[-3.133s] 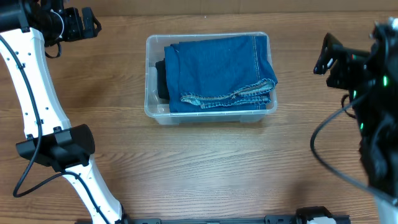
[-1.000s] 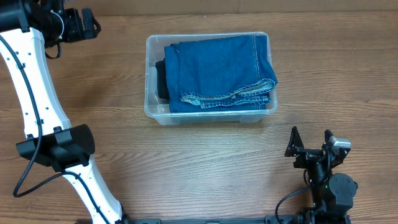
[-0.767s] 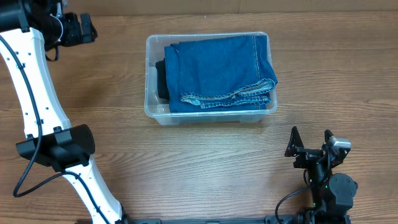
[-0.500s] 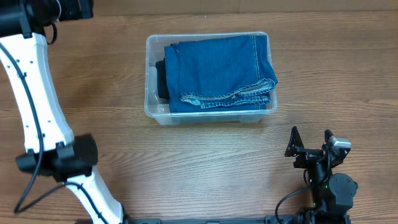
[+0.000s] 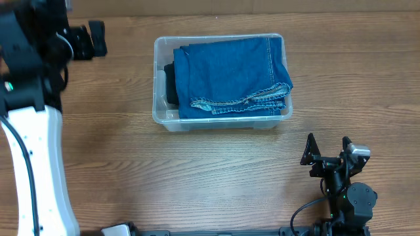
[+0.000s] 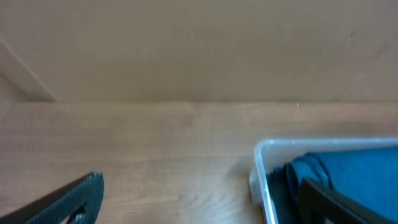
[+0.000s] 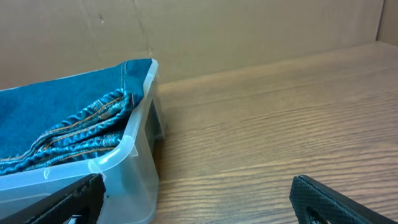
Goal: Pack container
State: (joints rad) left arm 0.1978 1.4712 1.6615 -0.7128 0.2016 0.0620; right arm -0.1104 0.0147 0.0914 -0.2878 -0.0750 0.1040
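Observation:
The clear plastic container stands at the back middle of the table with folded blue jeans inside, a dark garment beside them at the left. It also shows in the left wrist view and the right wrist view, jeans inside. My left gripper is open and empty at the far left, well left of the container; its fingers spread wide in the left wrist view. My right gripper is open and empty near the front right edge, its fingers wide apart.
A brown cardboard wall runs along the back of the wooden table. The left arm's white link stands over the left side. The right arm's base sits at the front right.
The right arm came down from the right side to its folded pose at the front right. In the last half second the left arm swung, its gripper shifting slightly down and right.

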